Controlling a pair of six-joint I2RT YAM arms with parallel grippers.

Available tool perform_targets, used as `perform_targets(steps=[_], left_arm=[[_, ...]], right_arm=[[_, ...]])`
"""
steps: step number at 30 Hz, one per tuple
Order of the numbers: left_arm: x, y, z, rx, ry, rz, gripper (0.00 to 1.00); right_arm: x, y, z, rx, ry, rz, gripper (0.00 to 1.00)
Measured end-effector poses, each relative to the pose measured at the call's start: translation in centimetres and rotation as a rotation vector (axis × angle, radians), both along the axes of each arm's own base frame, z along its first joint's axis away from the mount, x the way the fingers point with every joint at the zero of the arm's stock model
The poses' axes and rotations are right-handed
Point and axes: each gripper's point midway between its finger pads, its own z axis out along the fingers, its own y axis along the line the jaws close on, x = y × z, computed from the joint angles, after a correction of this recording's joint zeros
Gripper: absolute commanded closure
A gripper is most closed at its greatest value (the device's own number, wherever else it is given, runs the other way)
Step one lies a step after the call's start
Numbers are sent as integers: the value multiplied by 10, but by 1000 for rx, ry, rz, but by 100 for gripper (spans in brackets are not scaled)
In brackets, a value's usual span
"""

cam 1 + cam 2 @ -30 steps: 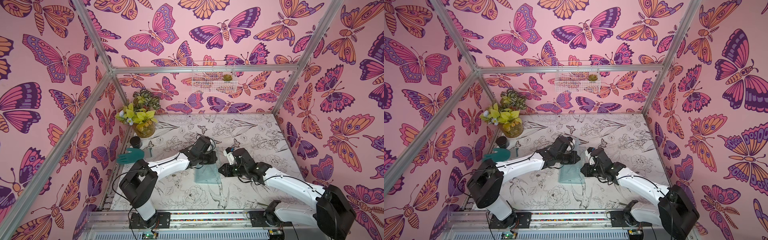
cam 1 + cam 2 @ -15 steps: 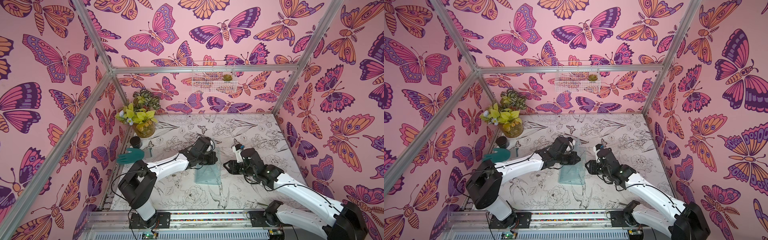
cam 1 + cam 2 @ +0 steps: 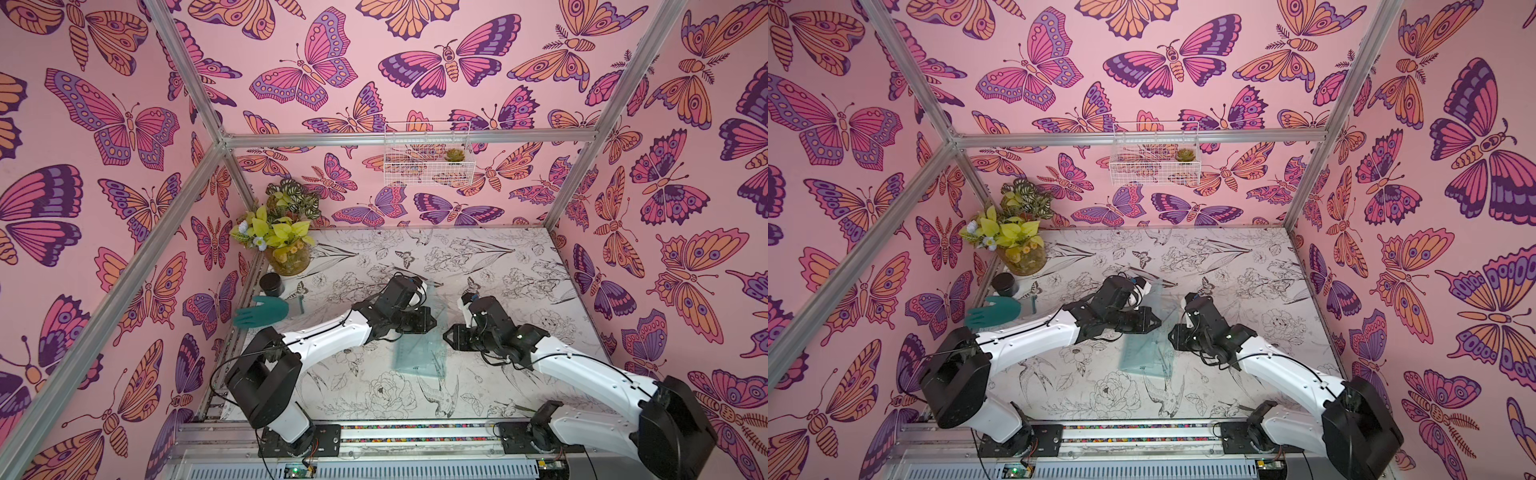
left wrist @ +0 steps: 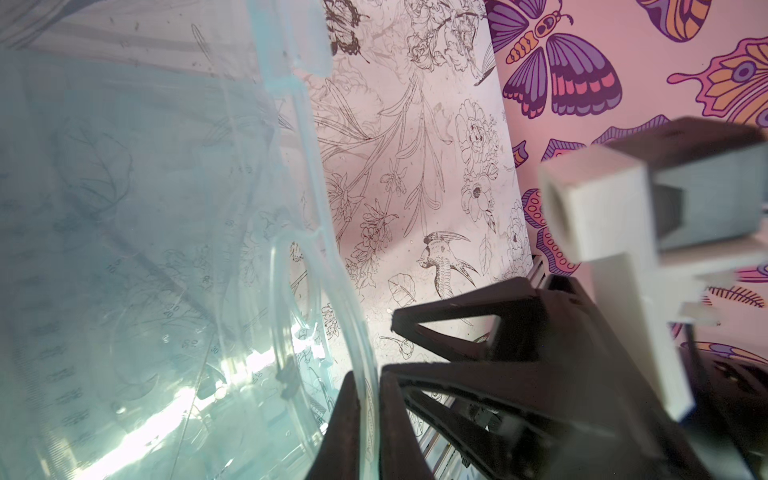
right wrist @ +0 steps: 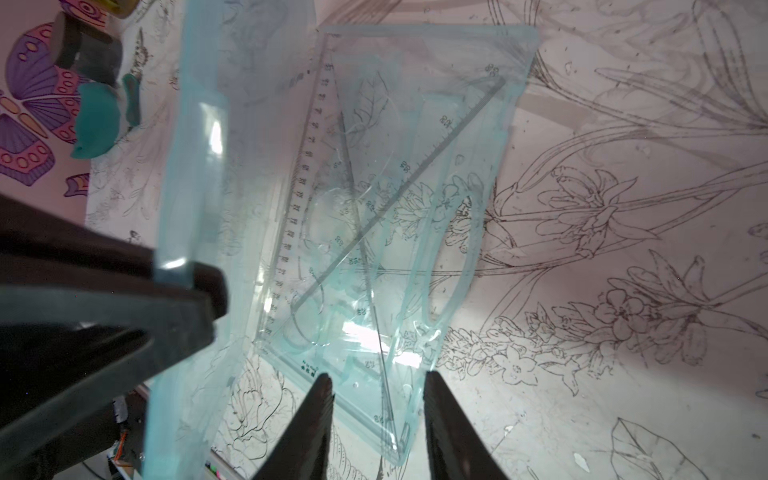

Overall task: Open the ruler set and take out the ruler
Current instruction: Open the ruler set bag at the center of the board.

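Left gripper [image 4: 370,415], pinching ruler set [image 4: 145,249] (lid up)

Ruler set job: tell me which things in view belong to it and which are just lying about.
Belongs to the job:
- ruler set, lid raised
- rulers inside it
- left gripper, shut on the lid's edge
- right gripper, open over the lower half

Just lying about:
- teal glove
- black jar
- flower vase
- wire basket on the wall
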Motion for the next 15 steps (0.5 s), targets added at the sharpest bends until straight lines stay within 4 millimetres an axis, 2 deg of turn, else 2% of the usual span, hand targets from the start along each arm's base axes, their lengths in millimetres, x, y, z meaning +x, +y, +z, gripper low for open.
perform_targets(steps=[4,7,15], left_arm=[[-2,-1,2,-9,5,-11,100],[-4,-1,4,-14,6,-16,100],[-8,2,7,-18,3,-27,100]], right_arm=[[-1,-4,-30,-74,70,-10,64],[2,-8,-44,-118,92,-22,63],[18,-8,-53,-173,80,-46,68]])
